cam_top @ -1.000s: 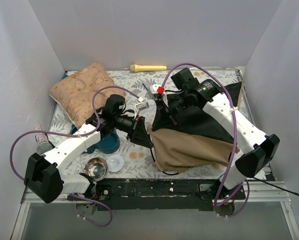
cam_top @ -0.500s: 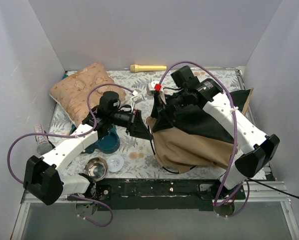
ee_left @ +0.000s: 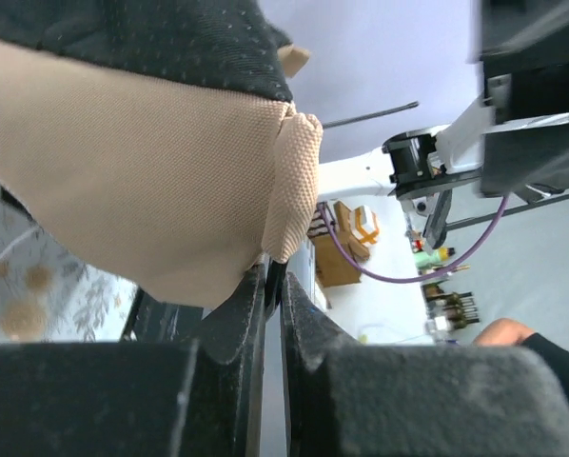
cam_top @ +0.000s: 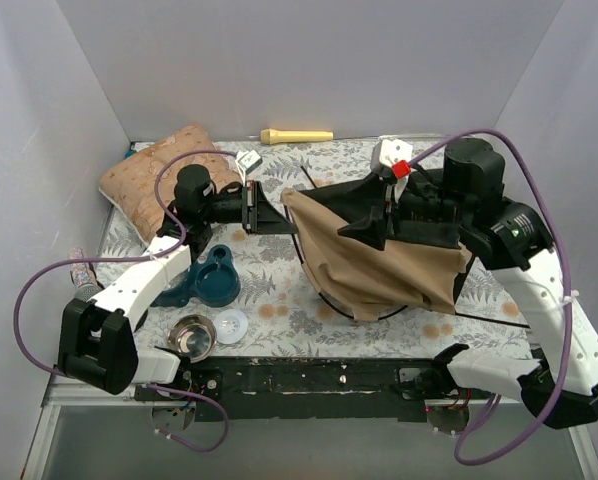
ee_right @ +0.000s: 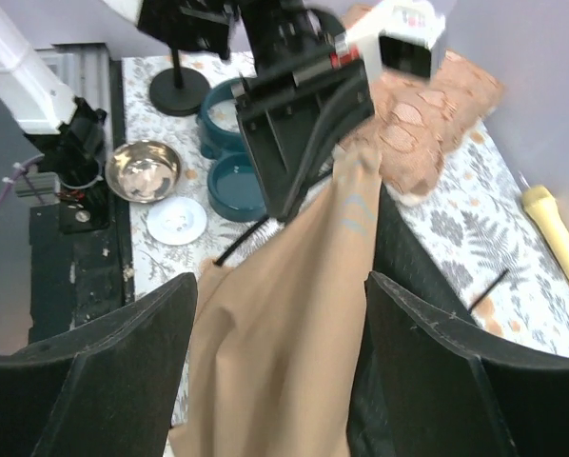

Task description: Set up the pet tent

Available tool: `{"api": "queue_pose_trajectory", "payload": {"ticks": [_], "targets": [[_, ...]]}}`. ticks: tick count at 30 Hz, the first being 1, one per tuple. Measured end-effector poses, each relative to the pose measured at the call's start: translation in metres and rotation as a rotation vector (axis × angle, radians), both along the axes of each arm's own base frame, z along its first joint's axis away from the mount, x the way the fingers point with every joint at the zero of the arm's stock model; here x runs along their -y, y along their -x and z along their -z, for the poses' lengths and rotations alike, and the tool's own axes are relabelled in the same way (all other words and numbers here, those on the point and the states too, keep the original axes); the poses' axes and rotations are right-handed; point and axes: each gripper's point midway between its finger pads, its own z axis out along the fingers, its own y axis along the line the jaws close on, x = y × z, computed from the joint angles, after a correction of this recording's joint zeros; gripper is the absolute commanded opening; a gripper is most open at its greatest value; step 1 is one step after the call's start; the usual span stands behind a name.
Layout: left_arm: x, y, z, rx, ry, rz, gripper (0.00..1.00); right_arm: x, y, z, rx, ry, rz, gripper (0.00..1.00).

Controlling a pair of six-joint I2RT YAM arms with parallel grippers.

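Observation:
The pet tent stands half raised at mid table, tan fabric in front and black mesh on top. My left gripper reaches in from the left and is shut on the tent's left corner. In the left wrist view the fingers pinch the tan corner and its black trim. My right gripper hovers over the tent's top. Its jaws stand wide open in the right wrist view, astride a ridge of tan fabric without gripping it. A thin black pole pokes out at the tent's edge.
A puffy beige-pink cushion lies at the back left, a yellow cylinder by the back wall. A teal double bowl, a steel bowl and a white lid sit at the front left. White walls enclose three sides.
The right gripper has opened, let go of the tent and drawn back to the right. The left gripper has pulled the corner toward the back, and the tent has spread and risen.

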Motion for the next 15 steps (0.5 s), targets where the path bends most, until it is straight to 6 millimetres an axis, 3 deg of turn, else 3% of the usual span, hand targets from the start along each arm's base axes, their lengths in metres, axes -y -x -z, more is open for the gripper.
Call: {"api": "queue_pose_trajectory", "payload": {"ticks": [3,8,12,15], "targets": [[0.003,-0.008,-0.028,0.132,0.015,-0.020,0.00,0.012,-0.001,0.006,0.012,0.006,0.078,0.81],[-0.005,-0.012,-0.081,0.426,0.005,-0.134,0.00,0.014,-0.032,-0.009,0.042,-0.013,0.217,0.81],[-0.022,0.006,-0.093,0.580,-0.048,-0.228,0.00,0.012,-0.047,-0.044,0.071,-0.092,0.281,0.81],[-0.033,0.021,-0.089,0.665,-0.090,-0.282,0.00,0.013,-0.050,-0.073,0.113,-0.152,0.300,0.82]]}}
